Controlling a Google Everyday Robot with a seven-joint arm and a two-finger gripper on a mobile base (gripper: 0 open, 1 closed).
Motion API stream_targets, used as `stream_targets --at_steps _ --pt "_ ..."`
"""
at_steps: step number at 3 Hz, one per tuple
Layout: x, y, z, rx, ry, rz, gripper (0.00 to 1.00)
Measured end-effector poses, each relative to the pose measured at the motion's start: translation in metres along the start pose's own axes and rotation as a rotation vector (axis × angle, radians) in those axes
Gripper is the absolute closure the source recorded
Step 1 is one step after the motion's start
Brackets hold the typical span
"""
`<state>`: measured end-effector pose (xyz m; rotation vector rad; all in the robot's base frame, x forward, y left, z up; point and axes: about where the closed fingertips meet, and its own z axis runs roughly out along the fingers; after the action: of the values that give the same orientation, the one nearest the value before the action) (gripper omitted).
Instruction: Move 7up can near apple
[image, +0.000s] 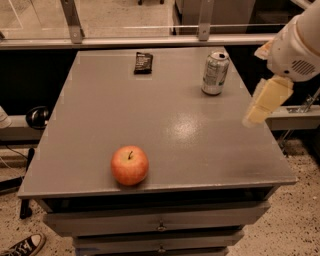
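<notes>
We see the shiny cylindrical 7up can (215, 73) upright on the matte grey table (175, 130), well apart from the smooth round apple (129, 165). The pale gripper (265, 101) hovers at the right edge, and it is parted wide.

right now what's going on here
The robot's gripper hangs by the right edge of the grey table, holding nothing. The 7up can stands upright at the far right, untouched. The apple sits near the front edge, well apart from it. A dark wrapped bar lies at the back.
</notes>
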<state>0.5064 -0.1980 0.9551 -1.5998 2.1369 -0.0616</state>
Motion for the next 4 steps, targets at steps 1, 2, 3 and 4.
stream_targets --at_steps 1,2,3,4 --pt "-0.009 -0.05 0.037 0.107 -0.062 0.058 0.0" --pt "-0.011 -0.084 0.058 0.212 -0.095 0.124 0.0" --pt "-0.013 -0.109 0.074 0.28 -0.161 0.217 0.0" --pt "-0.018 -0.122 0.094 0.28 -0.266 0.319 0.0"
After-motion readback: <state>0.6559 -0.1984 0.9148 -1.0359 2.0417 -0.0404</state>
